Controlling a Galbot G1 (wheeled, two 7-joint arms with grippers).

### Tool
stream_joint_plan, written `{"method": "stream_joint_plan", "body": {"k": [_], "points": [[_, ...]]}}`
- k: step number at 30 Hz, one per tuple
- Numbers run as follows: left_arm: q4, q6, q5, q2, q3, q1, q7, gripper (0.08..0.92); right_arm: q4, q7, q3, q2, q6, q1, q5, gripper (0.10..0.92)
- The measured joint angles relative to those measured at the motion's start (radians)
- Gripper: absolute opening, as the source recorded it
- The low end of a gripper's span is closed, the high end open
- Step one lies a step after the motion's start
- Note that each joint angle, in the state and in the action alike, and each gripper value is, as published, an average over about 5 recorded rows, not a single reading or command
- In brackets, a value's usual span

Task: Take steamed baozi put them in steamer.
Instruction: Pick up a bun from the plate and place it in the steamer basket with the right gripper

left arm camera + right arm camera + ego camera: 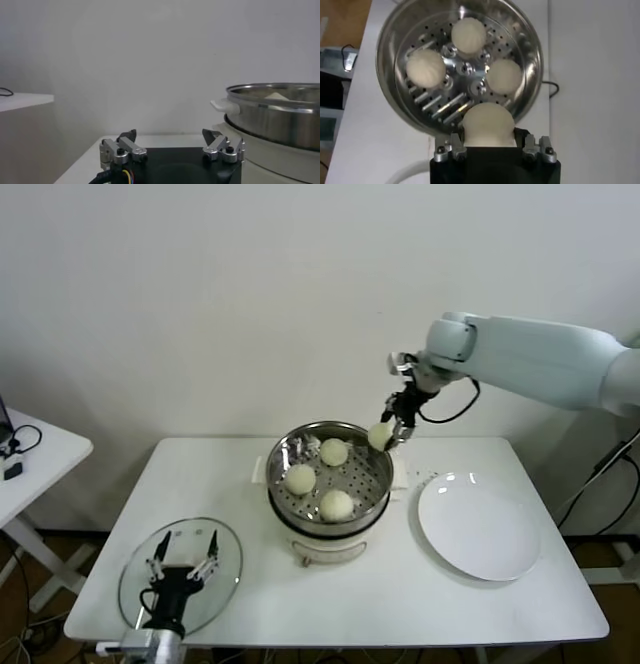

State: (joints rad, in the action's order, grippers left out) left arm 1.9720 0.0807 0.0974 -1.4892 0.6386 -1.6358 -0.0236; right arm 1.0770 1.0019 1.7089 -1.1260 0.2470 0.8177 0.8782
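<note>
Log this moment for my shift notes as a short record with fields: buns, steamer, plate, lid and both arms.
buns in steamer: three baozi lie on the perforated bottom
fourth bun: held baozi above the steamer's far right rim
steamer: steel basket on a white pot base, mid-table
plate: white, nothing on it, to the right of the steamer
glass lid: flat on the table's near left part
right gripper: fingers shut on the bun
left gripper: parked over the lid, fingers open
</note>
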Motion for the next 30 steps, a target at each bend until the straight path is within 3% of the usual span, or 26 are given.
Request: {"method": "stream_joint_plan", "body": {"k": [30], "points": [[-0.006,-0.005,0.039,0.025,0.013,-0.004,0.001,0.823,-0.037,-0.076,0.045,-0.114,0.025,-0.137,-0.019,0.653]]}}
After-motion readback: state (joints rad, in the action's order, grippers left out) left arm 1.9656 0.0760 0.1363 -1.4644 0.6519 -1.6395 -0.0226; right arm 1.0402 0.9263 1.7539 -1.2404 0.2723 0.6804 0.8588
